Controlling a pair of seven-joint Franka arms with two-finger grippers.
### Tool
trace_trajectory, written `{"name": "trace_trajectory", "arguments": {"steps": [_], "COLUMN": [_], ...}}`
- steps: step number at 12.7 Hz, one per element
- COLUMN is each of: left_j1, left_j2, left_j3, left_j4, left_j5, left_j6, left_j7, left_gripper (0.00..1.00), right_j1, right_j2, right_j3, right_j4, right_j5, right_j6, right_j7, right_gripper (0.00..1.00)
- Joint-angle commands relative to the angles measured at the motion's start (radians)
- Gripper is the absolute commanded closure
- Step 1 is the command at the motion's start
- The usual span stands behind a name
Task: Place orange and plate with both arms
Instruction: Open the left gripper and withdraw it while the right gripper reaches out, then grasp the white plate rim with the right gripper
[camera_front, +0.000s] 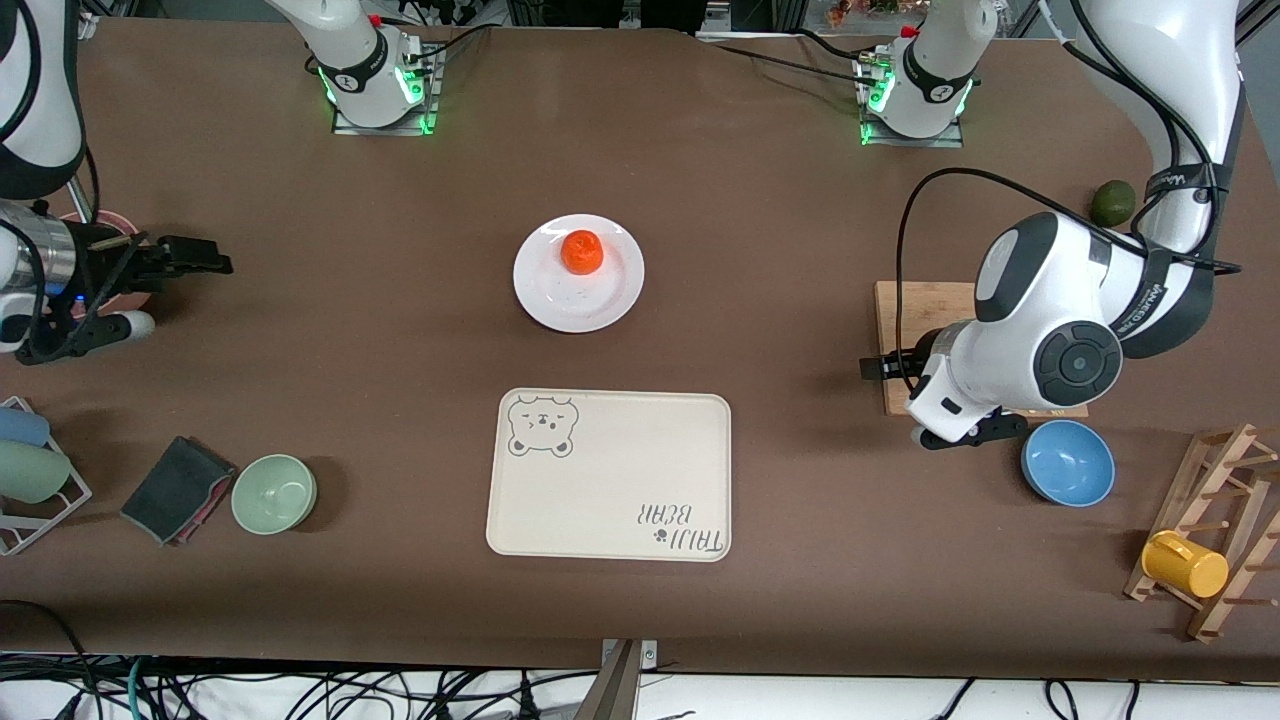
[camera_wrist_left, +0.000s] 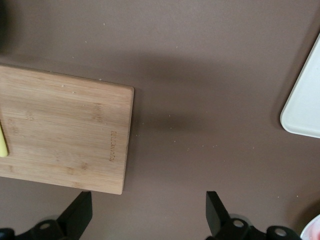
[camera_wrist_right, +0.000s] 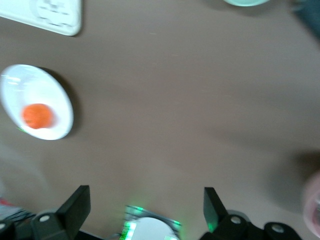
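Both jaws well apart from orange (camera_front: 581, 251)

I see bare table all around the plate (camera_front: 578, 290); only the cream tray (camera_front: 610, 487) lies near, toward the camera. The orange (camera_front: 581, 251) sits on it, uncovered from above.
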Motion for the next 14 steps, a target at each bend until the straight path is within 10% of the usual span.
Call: {"name": "trace_trajectory", "arguments": {"steps": [1, 14], "left_j1": [0.013, 0.163], "left_j2": [-0.003, -0.088], "left_j3": [-0.005, -0.001], "left_j4": [0.007, 0.030], "left_j5": [0.002, 0.122], "left_j6": [-0.019, -0.019], "left_j7": [0.030, 0.456], "left_gripper": [0.00, 0.00], "right_j1": [0.001, 0.019], "right_j2": [0.012, -0.065], "right_j3": [0.003, 0.319], "right_j4": [-0.100, -0.814], "right_j5": [0.178, 0.789], "right_j6": [0.063, 0.871], "right_j7": [0.003, -0.256], "right_gripper": [0.00, 0.00]}}
